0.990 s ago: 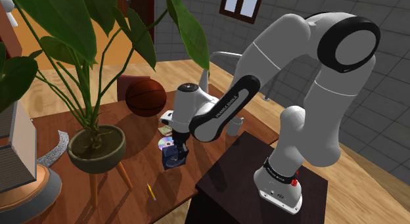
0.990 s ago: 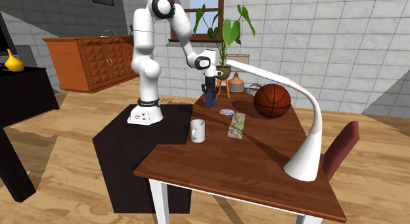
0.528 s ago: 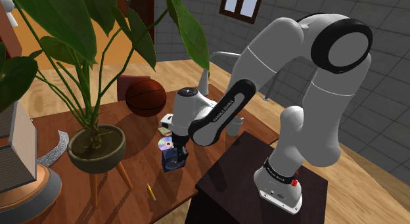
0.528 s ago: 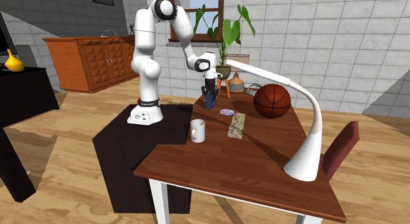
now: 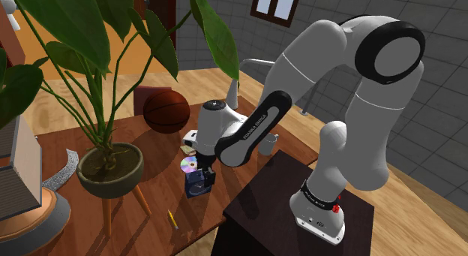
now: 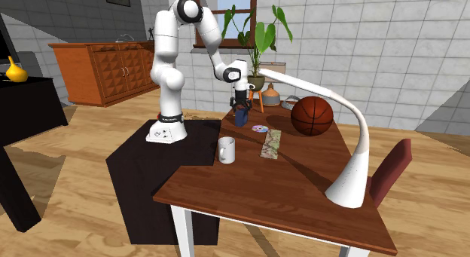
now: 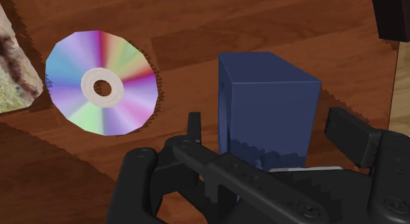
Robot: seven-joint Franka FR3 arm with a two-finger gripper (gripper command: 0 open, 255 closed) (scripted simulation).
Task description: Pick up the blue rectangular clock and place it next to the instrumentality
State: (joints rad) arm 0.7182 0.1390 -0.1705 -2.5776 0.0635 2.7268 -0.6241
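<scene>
Reaching over the wooden table, we have the white arm bent down towards the edge by the stand, so we judge the release to be the step in hand. The blue clock stands upright on the wood, just beside a rainbow disc. Our gripper straddles it, fingers spread clear of its sides, holding nothing. The next move calls for backing away upward, fingers still open.

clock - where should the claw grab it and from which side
Grip the clock by its two flat, parallel side faces, near the top, coming straight down from above. It is a plain box standing upright on the table, so those faces should give the fingers even contact. The open claw straddles it that way, and the disc lies clear to one side.
</scene>
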